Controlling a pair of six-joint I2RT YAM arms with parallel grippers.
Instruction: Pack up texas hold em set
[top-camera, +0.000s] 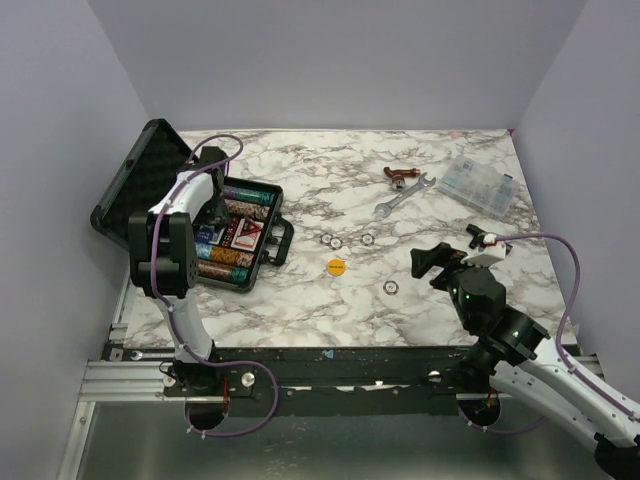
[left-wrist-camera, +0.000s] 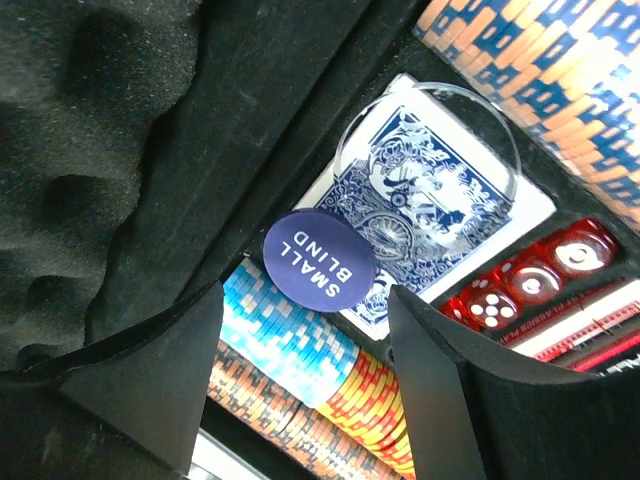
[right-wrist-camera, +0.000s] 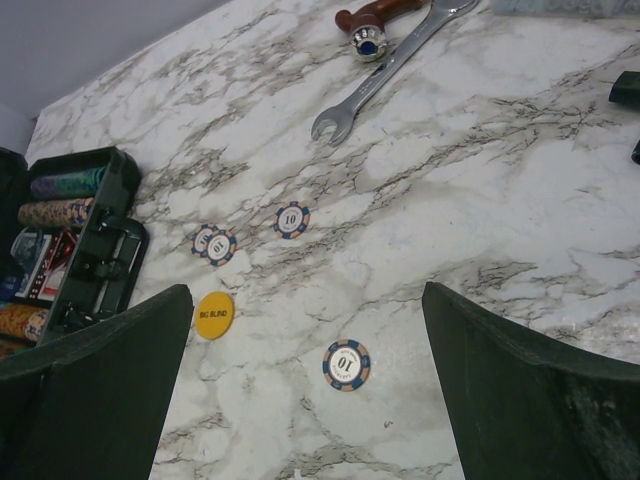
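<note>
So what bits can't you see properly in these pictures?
Top view: the left arm covers part of the open briefcase; what is inside the clear box is too small to tell.
Left wrist view: the red card deck is cut off by the right edge.
Right wrist view: the brown-handled tool is cut off by the top edge, the briefcase by the left edge.

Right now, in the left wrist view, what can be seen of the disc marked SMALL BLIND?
The SMALL BLIND disc is flat, round, dark blue with white letters, and looks like plastic. It lies face up inside the case, overlapping a corner of the blue card deck and light blue chips. The left gripper is open around it; neither finger seems to touch it.
</note>
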